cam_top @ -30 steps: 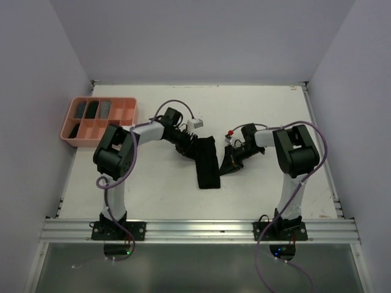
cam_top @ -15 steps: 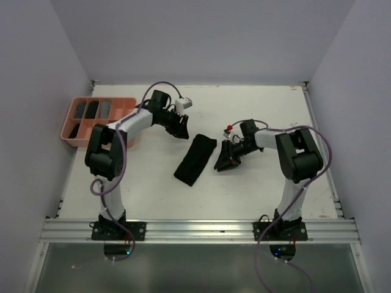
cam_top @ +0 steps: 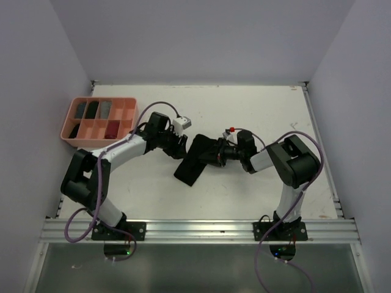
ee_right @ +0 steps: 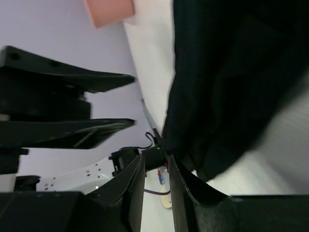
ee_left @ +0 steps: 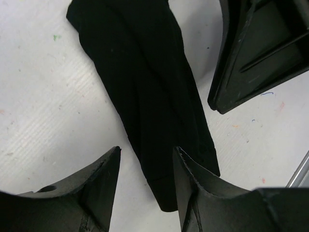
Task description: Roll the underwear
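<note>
We see the underwear (ee_left: 145, 96) as soft matt black cloth, smooth with gentle folds. The table (ee_left: 43, 111) is matt white, finely grained and speckled. The left gripper (ee_left: 146, 150) looks like matt black plastic. At 10 o'clock, the tray (cam_top: 127, 112) is smooth pink plastic.

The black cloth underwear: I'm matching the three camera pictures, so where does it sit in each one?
Top external: the black cloth underwear is a folded strip slanting across mid-table.
Left wrist: the black cloth underwear runs diagonally from top left to bottom centre.
Right wrist: the black cloth underwear fills the upper right.
Shared landmark: the white tabletop under it, seen in every view.
</note>
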`<state>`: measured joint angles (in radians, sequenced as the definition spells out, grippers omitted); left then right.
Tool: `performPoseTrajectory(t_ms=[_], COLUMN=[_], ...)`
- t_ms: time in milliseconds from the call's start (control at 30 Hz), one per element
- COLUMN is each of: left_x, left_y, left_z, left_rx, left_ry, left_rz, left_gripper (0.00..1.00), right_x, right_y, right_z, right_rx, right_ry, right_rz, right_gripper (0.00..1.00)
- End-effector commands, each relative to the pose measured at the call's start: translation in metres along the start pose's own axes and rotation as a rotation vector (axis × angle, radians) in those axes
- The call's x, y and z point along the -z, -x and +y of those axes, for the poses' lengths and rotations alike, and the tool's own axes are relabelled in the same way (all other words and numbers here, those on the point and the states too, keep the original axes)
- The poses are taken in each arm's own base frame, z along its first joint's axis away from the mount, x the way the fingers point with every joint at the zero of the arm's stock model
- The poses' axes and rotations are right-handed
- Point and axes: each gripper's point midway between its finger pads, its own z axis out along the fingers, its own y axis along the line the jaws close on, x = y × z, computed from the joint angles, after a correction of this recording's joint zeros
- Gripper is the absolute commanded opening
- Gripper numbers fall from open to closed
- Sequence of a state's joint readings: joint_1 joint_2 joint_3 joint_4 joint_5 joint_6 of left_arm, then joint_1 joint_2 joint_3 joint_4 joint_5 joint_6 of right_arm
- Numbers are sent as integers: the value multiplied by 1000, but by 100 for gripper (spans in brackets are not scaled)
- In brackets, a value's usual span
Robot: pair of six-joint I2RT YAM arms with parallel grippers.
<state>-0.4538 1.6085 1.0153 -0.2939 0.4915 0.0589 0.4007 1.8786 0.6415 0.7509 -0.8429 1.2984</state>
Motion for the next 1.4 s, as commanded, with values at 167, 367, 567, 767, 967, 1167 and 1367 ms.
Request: performPoseTrajectory(t_ms=[167,367,567,767,967,1167,1367], left_x=[0,-5,-14,-12,-16,-17,-23], left_y=[21,26,17,20,16,13,1], left_z=[-5,-24,-27,-28,-33,-38,-40], left_rx=[18,-30,-33,-39,-34,-44,-87], left_ry=[21,-18,-19,-18,-49,-50,-38], left_rz=[-99,-87,-50,-66,-44,-26,12], left_gripper=[50,52,52,52,52,52,52], right_x=[-16,-23,-21,-12,-7,-4,-9], right_y=[19,18,14,7,6,0,6], right_z=[17,0,0,12,16,-11,-21], right_rx=[15,-10,-17,12,29,6,-9], right_ry=[86,45,48,71,74,-23,-36], right_rz=[-55,-38,-24,-28,-43,-35,-42], right_gripper=[23,20,18,19,17,14,14])
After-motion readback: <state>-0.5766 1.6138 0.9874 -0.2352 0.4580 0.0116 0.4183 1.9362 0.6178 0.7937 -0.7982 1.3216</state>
